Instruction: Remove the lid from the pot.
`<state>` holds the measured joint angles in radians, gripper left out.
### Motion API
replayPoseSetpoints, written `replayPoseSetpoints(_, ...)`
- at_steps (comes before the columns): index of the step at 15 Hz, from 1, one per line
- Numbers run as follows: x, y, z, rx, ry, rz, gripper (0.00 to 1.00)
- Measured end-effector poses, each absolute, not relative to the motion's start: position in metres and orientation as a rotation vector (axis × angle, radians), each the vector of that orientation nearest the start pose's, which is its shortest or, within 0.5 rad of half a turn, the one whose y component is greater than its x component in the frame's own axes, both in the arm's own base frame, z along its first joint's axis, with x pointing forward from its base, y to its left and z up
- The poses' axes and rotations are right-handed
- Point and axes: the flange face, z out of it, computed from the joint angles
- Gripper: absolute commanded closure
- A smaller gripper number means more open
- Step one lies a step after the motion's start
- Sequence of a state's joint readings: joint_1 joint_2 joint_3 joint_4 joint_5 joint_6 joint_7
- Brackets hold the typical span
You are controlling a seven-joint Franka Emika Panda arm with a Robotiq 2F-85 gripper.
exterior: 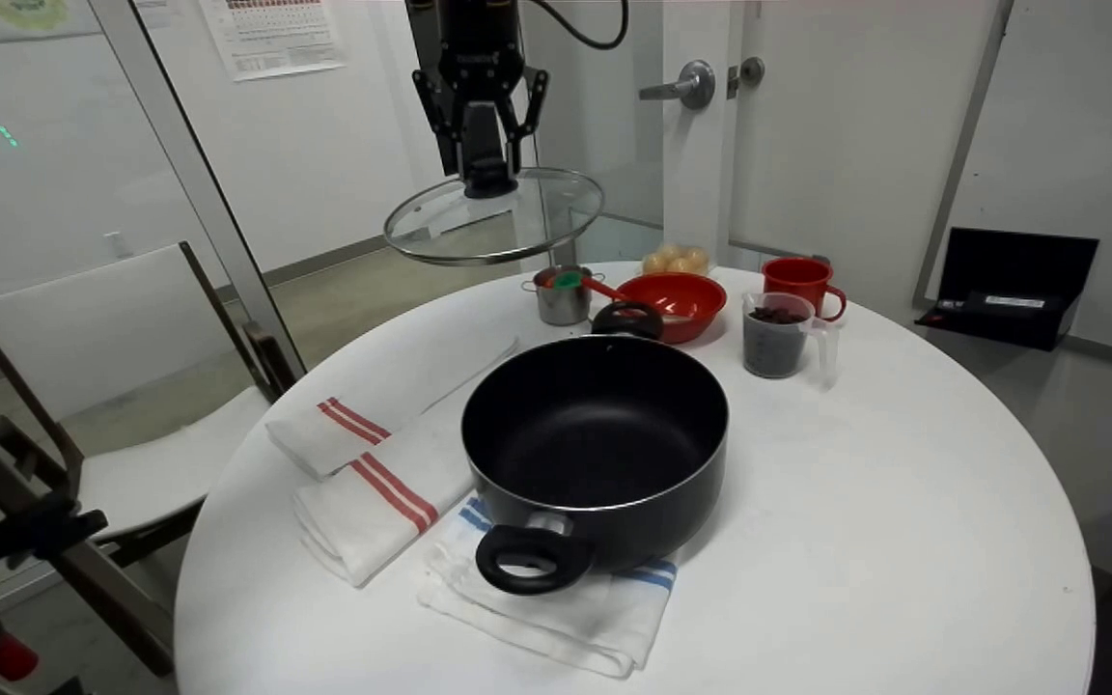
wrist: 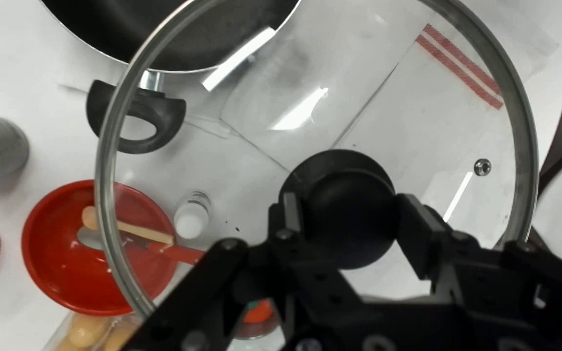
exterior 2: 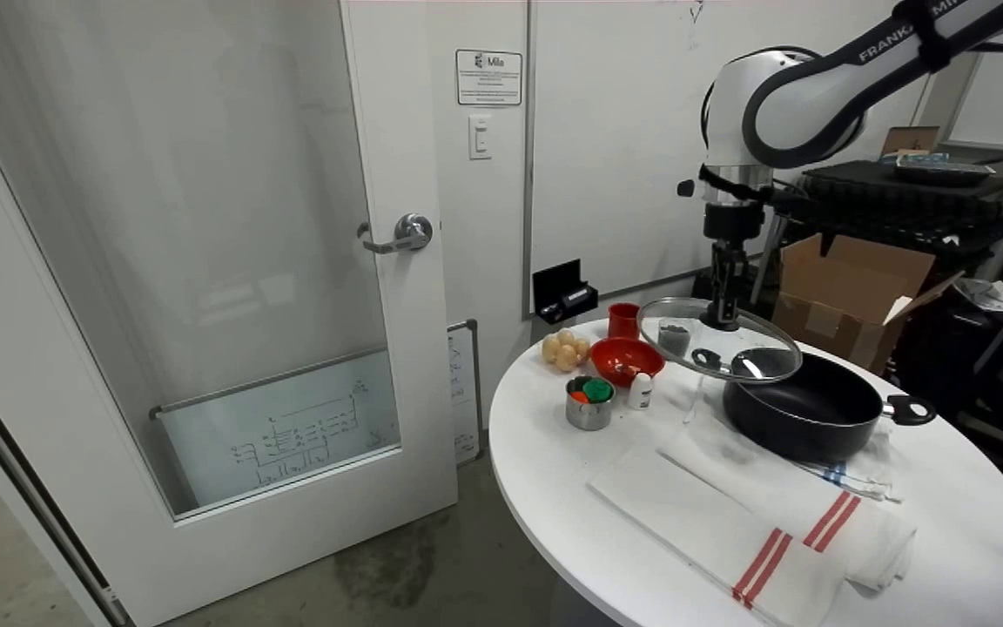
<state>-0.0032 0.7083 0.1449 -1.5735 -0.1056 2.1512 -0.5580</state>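
Note:
The clear glass lid (exterior: 556, 217) has a metal rim and a black knob. It hangs in the air, a little tilted, above the far side of the table, and it also shows in an exterior view (exterior 2: 684, 353) and in the wrist view (wrist: 300, 112). My gripper (exterior: 490, 166) points down with its fingers shut on the lid's knob, as the wrist view shows (wrist: 347, 214). The wide black pot (exterior: 653, 521) stands uncovered on a folded towel, apart from the lid. Its inside is bare black in both exterior views (exterior 2: 780, 427).
Behind the pot stand a red bowl (exterior: 701, 309) with utensils, a small steel pot (exterior: 564, 307), a measuring cup (exterior: 773, 347), a red mug (exterior: 795, 277), bagged round items (exterior: 675, 259) and a white bottle (exterior 2: 640, 392). Red-striped towels (exterior: 392, 502) lie beside the pot.

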Motion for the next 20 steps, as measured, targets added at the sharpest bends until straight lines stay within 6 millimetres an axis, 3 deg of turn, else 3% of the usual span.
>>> replayPoseSetpoints(5, 0.674, 0.135, 0.196, -2.779, -1.323, 0.265, 0.75)
replayPoseSetpoints(9, 0.660, 0.166, 0.179, -2.666, -1.465, 0.327, 0.75)
replayPoseSetpoints(10, 0.658, 0.171, 0.175, -2.640, -1.493, 0.339, 0.50)
replayPoseSetpoints(15, 0.653, 0.174, 0.165, -2.591, -1.540, 0.365, 0.50)
replayPoseSetpoints(16, 0.653, 0.174, 0.165, -2.590, -1.540, 0.365, 0.75)
replayPoseSetpoints(20, 0.652, 0.172, 0.156, -2.589, -1.534, 0.374, 0.75)
